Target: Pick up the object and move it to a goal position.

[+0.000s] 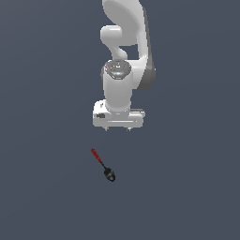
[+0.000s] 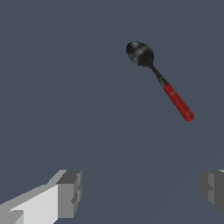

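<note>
While the approach step is in hand, the hand (image 2: pixel 140 190) hangs wide open and empty (fingers well apart); the spoon (image 1: pixel 103 165) lies on the bench, offset, needing alignment over its handle.

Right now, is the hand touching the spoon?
Apart. The wrist view shows the hand open, its fingers separated from the spoon by bare floor; the exterior view agrees.
</note>
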`<state>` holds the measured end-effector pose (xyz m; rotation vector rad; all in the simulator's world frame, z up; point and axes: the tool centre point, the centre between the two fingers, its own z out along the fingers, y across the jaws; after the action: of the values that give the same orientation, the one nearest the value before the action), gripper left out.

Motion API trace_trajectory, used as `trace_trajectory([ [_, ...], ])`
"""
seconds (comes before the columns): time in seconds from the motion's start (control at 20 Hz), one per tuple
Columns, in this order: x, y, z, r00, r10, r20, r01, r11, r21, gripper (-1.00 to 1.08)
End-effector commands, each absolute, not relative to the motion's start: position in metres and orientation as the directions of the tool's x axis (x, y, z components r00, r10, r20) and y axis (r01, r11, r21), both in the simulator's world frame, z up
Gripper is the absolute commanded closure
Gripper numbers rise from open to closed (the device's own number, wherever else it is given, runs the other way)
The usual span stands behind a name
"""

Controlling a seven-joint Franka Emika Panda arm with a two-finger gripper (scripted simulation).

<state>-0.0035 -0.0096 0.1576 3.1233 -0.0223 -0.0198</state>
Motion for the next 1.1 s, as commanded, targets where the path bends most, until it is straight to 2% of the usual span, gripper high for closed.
trace_trajectory([
  [0.0,-0.004,-0.01,0.158,1.0,-0.014,-0.013,-0.014,-1.0,0.018,-0.92],
  [0.45,0.001,0.013,0.175,1.0,0.025,0.0,0.025,-0.999,0.028,-0.92],
  [1.05,0.011,0.006,0.168,0.997,0.079,-0.002,0.079,-0.996,0.028,-0.92],
])
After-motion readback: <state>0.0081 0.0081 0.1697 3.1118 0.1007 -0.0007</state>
